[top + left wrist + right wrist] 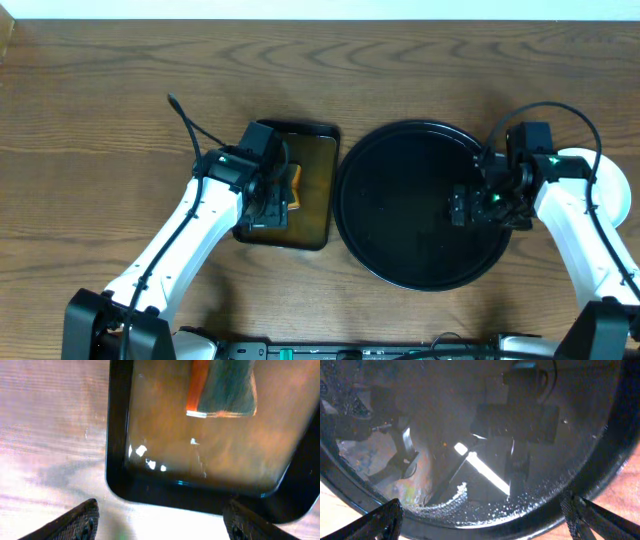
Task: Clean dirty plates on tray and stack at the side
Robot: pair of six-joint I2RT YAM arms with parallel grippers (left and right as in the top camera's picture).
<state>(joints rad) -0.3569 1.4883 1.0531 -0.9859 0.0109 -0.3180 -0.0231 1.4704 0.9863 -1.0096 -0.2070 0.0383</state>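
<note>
l gripper (160,525) spread, empty, over brown tray (117,480); r gripper (487,522) same over black tray (400,210)

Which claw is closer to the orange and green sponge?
The left claw. It hangs right over the small brown tray, close to the sponge lying in it. The right claw is farther away, over the right side of the big black tray.
</note>
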